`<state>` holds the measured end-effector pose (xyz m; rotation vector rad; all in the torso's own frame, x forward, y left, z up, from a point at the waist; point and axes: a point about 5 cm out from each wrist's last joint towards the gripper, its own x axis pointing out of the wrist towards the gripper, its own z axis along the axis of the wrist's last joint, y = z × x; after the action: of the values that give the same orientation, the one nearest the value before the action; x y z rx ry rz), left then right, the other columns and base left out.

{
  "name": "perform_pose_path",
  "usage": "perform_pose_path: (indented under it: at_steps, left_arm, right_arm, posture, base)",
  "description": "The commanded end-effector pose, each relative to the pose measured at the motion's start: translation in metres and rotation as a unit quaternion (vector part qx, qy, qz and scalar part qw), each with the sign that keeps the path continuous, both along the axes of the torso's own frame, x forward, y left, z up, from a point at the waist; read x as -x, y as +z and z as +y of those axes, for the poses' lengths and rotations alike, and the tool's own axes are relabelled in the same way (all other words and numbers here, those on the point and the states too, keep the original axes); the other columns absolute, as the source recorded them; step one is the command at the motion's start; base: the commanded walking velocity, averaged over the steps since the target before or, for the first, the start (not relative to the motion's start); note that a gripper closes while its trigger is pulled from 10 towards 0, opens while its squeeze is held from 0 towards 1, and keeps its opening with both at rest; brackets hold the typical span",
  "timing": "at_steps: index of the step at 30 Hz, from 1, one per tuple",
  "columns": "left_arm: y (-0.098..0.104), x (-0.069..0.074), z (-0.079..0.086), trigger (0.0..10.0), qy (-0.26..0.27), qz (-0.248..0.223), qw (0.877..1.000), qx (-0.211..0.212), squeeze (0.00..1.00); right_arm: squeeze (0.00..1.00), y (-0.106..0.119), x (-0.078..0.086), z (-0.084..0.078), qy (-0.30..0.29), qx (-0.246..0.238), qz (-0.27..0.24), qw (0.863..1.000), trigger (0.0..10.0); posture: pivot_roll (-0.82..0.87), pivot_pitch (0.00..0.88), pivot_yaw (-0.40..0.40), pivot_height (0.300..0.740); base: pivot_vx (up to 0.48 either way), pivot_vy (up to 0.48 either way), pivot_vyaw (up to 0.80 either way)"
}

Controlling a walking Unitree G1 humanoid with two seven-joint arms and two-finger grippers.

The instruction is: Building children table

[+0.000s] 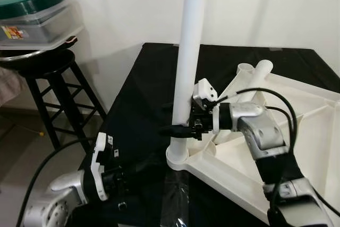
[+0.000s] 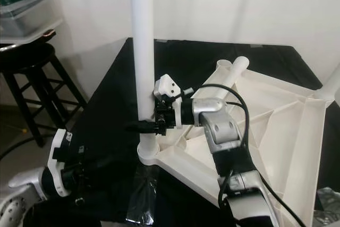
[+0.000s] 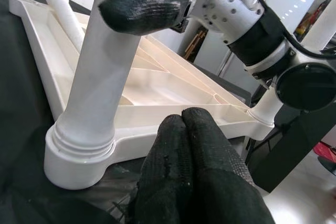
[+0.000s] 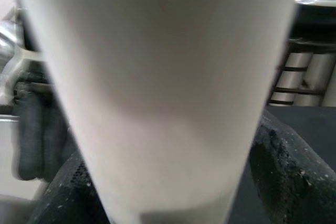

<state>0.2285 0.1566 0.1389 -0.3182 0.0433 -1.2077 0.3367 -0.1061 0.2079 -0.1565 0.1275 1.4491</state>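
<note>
Left of the black table (image 1: 143, 78) stands a dark wooden stool (image 1: 50, 86) bearing a clear plastic container with a green lid (image 1: 32, 1); the stool's feet rest on the floor.

The left gripper (image 3: 189, 129) sits low, off the table's near left edge, its 2 black fingers pressed together and holding nothing, pointing at the socket (image 1: 178, 158) at the tabletop's near corner.

On the black table lies the white plastic tabletop (image 1: 297, 126), upside down, its ribbed underside facing up; its far right part runs out of the frame. From the socket a white tube leg (image 1: 187, 51) rises upright, its long axis vertical, its top end cut off by the upper edge.

The right gripper (image 1: 183, 129) reaches in from the right and clamps the tube leg just above the socket, 1 finger on either side. In the right wrist view the leg is a blurred white mass, so the contact itself is hard to make out there.

Farther right, an empty white socket points up at the tabletop's far corner, and beside it a white tube leg lies diagonally across the tabletop.
</note>
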Motion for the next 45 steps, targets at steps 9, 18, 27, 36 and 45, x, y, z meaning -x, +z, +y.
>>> perform_pose_path:
  at_steps: [9,18,27,36,45]
  left_arm:
    - [-0.001,0.006,-0.002,10.0,-0.001,0.004,1.000,-0.005,0.00]
    - [-0.002,0.007,-0.003,10.0,-0.007,0.008,1.000,-0.005,0.00]
    - [0.001,0.005,0.004,10.0,-0.008,0.008,1.000,-0.003,0.00]
    - [0.001,0.003,0.007,10.0,-0.013,0.013,1.000,-0.004,0.00]
    - [0.001,0.003,0.007,10.0,-0.007,0.011,1.000,-0.002,0.00]
  right_arm:
    - [0.00,0.006,-0.017,-0.004,0.037,0.001,0.018,0.999,0.0]
    - [0.00,0.002,-0.018,-0.015,0.033,0.011,0.010,0.999,0.0]
    - [0.00,-0.064,0.015,0.021,-0.359,0.064,0.008,0.931,0.0]
    - [0.00,-0.063,0.033,0.038,-0.380,0.070,-0.021,0.922,0.0]
    - [1.00,-0.047,0.042,0.048,-0.323,0.021,0.037,0.945,10.0]
  posture:
    - [0.00,0.011,-0.005,0.740]
    - [0.00,0.012,-0.001,0.740]
    - [-0.04,0.042,0.020,0.740]
    - [-0.05,0.032,0.032,0.740]
    - [-0.04,0.028,0.018,0.740]
  base:
    - [0.000,0.000,0.00]
    - [0.000,0.000,0.00]
    - [0.000,0.000,0.00]
    - [0.000,0.000,0.00]
    - [0.000,0.000,0.00]
